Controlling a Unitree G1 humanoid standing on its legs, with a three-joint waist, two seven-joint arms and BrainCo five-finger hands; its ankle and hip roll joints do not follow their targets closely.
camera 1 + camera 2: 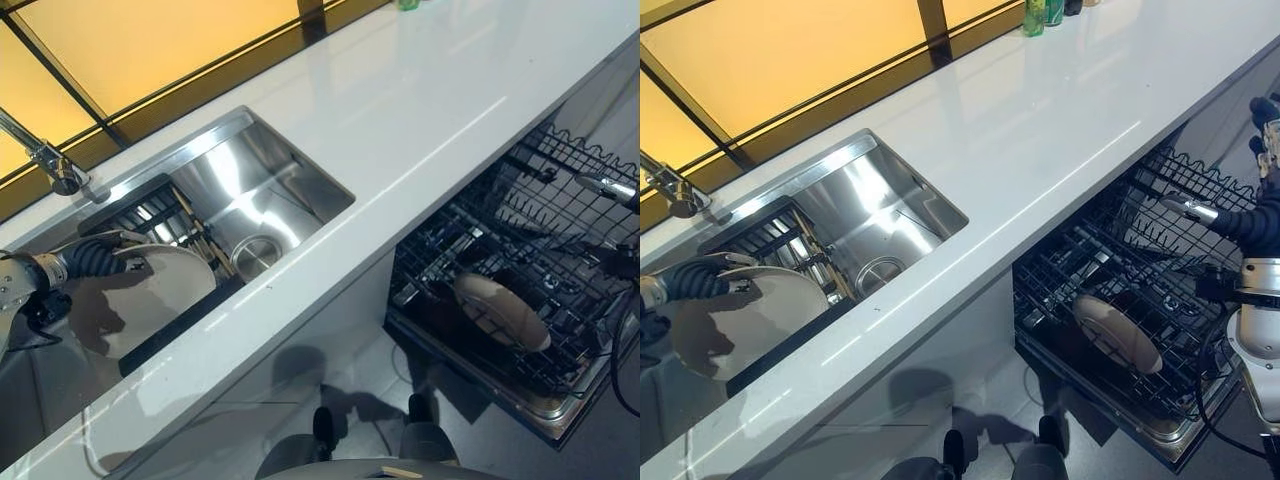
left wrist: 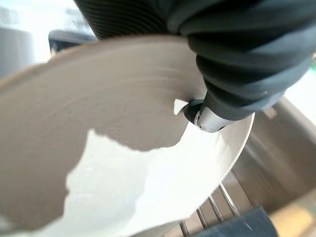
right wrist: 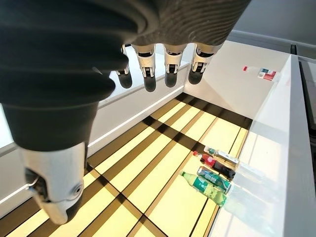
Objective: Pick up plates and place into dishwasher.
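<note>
Left hand (image 1: 95,255) gripping plate (image 1: 140,300) over sink (image 1: 270,190) rack. Right hand (image 1: 1240,225) hovering above dishwasher rack (image 1: 1120,280), fingers relaxed, holding nothing. Second plate (image 1: 1115,333) sitting inside rack.

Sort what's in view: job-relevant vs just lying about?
Job:
- plate at the sink, left robot hand on its rim
- second plate already standing in the rack
- dishwasher rack, pulled out
- right robot hand, holding nothing, fingers relaxed

Lying about:
- bottles at the counter's far end
- faucet
- sink
- counter
</note>
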